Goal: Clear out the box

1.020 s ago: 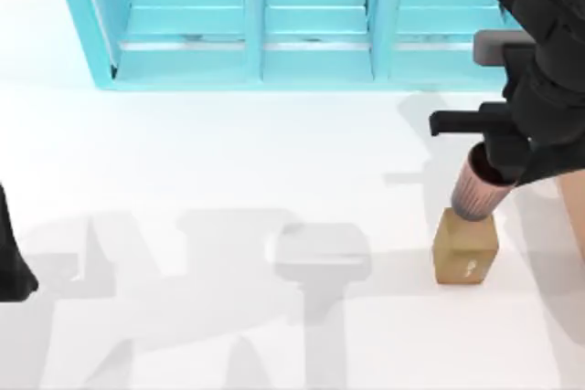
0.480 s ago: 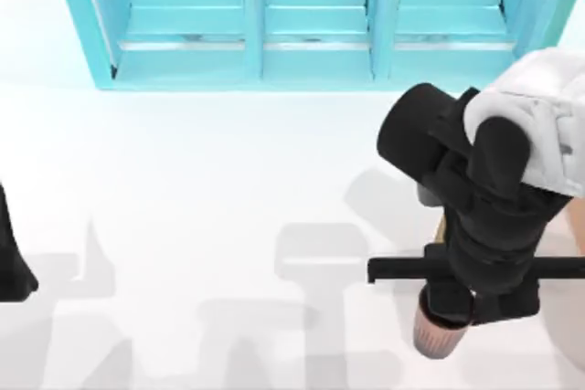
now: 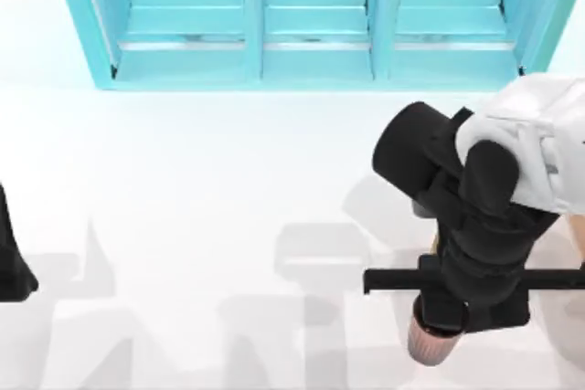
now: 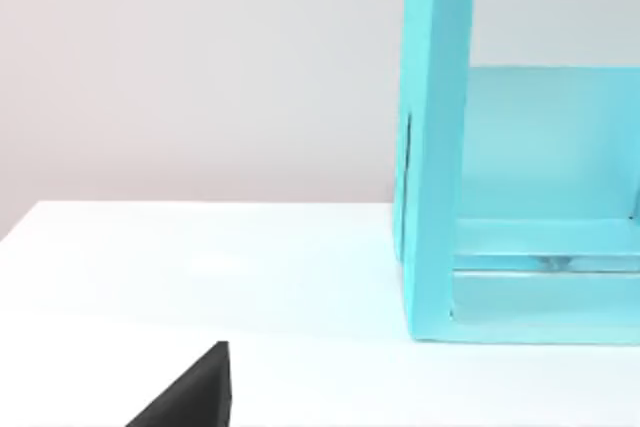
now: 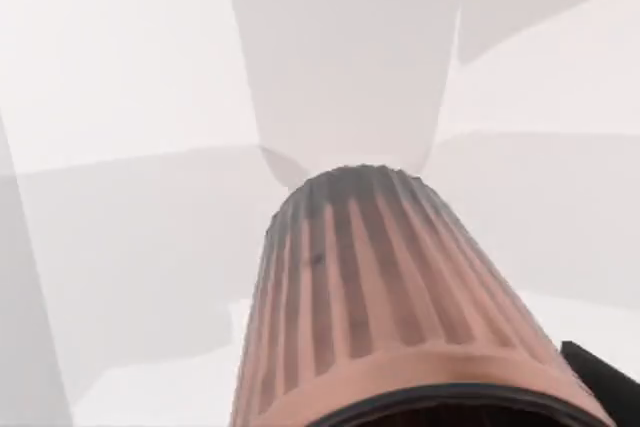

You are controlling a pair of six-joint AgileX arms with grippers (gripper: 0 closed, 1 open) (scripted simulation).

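On the white table point(image 3: 201, 189), along its far edge, stands one turquoise shelf unit point(image 3: 256, 61); the top view shows three of its open compartments side by side. The left wrist view presents the same unit from the end, with one thick side wall and part of one compartment floor, a plain pale wall behind it and a single black corner of the arm's own hardware low in the picture. Two AgileX arms are present. The right arm point(image 3: 484, 216), black with a white section, reaches over the right side of the table and covers most of that area from above. The left arm point(image 3: 11, 262) is parked at the left edge of the table; whether its tool is spread or pressed together cannot be determined. One box point(image 3: 579, 233) appears as a narrow light-brown strip at the right edge of the table, beside the right arm, with the rest cut off by the picture's border. The right gripper point(image 3: 437, 317) sits toward the near edge on the right and pinches one ribbed pinkish-brown cup point(image 3: 428, 342), which projects past it toward the near edge. The right wrist view shows this cup point(image 5: 370, 287) close up, with dark vertical ribs, a thicker band at the gripped end, and grey shadows on the table beyond.
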